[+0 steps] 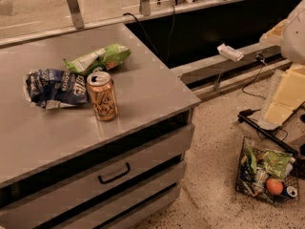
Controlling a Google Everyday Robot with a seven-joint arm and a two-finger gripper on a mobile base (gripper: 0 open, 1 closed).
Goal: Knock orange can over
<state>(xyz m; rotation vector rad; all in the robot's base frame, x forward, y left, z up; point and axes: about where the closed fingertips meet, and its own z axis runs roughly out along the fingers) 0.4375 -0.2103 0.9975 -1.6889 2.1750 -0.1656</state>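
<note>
Orange can [102, 96]: smooth aluminium cylinder, standing upright on your matte metal counter [147, 87], beside the crinkled blue bag [53, 87].
Gripper: sitting at the right edge of your view; it is open and empty.

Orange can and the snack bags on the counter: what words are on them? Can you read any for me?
No text can be read for sure.
Orange can: dark swirly lettering, too blurred to read.
Dark blue bag: white letters, crumpled and blurred, not readable.
Green bag: some pale print, not readable.
Basket on the floor: packets inside, print too small.
Gripper: in view, but nothing to read on it.
</note>
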